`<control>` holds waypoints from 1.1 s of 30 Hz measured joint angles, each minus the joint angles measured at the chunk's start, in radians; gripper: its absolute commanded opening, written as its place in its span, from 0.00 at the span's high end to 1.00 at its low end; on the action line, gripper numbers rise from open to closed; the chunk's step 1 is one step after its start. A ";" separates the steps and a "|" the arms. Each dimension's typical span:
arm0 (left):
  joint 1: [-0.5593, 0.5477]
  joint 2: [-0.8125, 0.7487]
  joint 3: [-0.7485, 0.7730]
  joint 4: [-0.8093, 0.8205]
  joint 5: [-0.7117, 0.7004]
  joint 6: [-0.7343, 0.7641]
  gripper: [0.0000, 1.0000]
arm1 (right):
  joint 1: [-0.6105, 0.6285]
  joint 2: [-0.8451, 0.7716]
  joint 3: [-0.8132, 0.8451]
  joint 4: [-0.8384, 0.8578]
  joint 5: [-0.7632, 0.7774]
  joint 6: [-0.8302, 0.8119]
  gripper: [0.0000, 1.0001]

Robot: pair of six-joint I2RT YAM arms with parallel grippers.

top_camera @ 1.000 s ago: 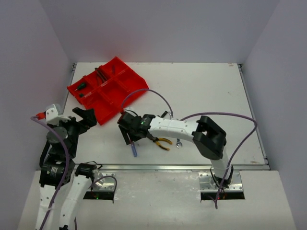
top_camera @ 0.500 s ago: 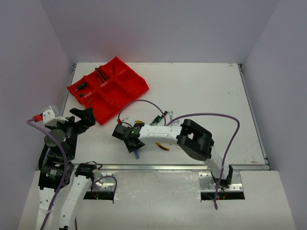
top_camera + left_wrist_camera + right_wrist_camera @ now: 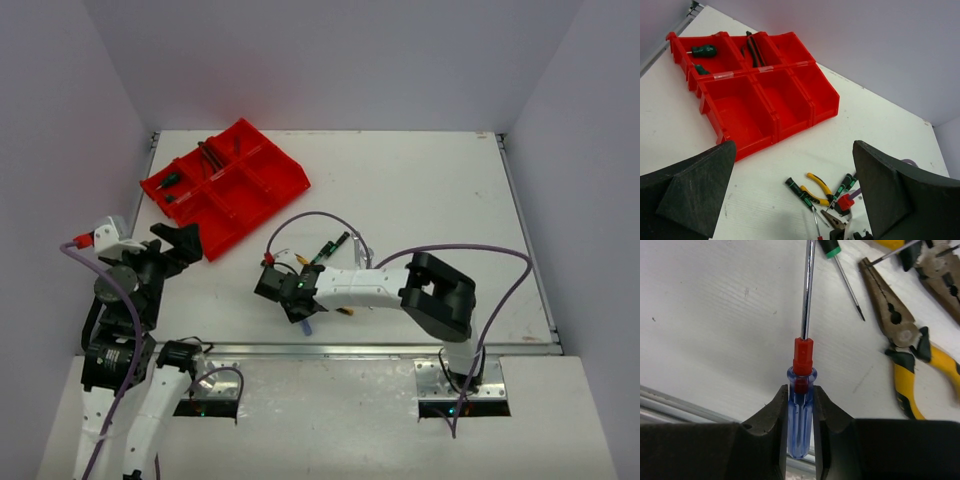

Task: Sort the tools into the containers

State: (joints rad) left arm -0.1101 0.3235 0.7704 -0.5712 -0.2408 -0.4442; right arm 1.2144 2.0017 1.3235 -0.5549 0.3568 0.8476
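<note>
While the right hand [image 3: 800, 407] is pinched shut on the clear handle of the blue screwdriver [image 3: 801, 437], gripping it from both sides just behind the red collar, what matters from where I stand is which way the red tray [image 3: 262, 168] lies from it. Seen from above, the tray sits well away from that hand, off to its left and farther out across the desk [image 3: 430, 190]. The screwdriver's long axis runs straight out ahead of the hand, steel shaft leading and the butt of the handle tucked back toward the wrist. I cannot tell whether it is lifted clear of the desk or resting on it. Off to the right of the shaft, as the wrist camera sees it, lie the yellow-handled pliers [image 3: 922, 372] and a thin green-capped screwdriver [image 3: 830, 247], both close by. The left hand [image 3: 178, 243] is much the nearer of the two to the tray, hovering just off its closest corner, jaws spread wide with nothing between them. Two green-handled screwdrivers [image 3: 702, 51] already lie in the end compartment farthest from the right hand, so I judge the blue one belongs there. That means a carry leftward and outward past the whole length of the tray, turning the shaft to lie along that compartment rather than across its walls.
</note>
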 measured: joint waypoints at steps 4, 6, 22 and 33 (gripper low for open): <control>0.000 0.023 0.000 0.008 0.016 0.002 0.00 | 0.000 -0.109 -0.061 0.014 0.008 -0.017 1.00; 0.000 0.044 0.000 0.010 0.027 0.003 0.00 | 0.000 -0.181 -0.095 0.030 0.007 -0.037 1.00; 0.000 0.164 -0.087 0.198 0.446 -0.071 0.00 | -0.055 -0.566 -0.295 0.244 -0.123 -0.242 1.00; -0.127 0.230 -0.431 0.702 0.864 -0.428 0.05 | -0.087 -0.736 -0.370 0.466 -0.314 -0.308 1.00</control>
State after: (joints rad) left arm -0.2373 0.5537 0.3393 0.1305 0.6236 -0.8722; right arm 1.1271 1.2653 0.9539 -0.0893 0.0426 0.5400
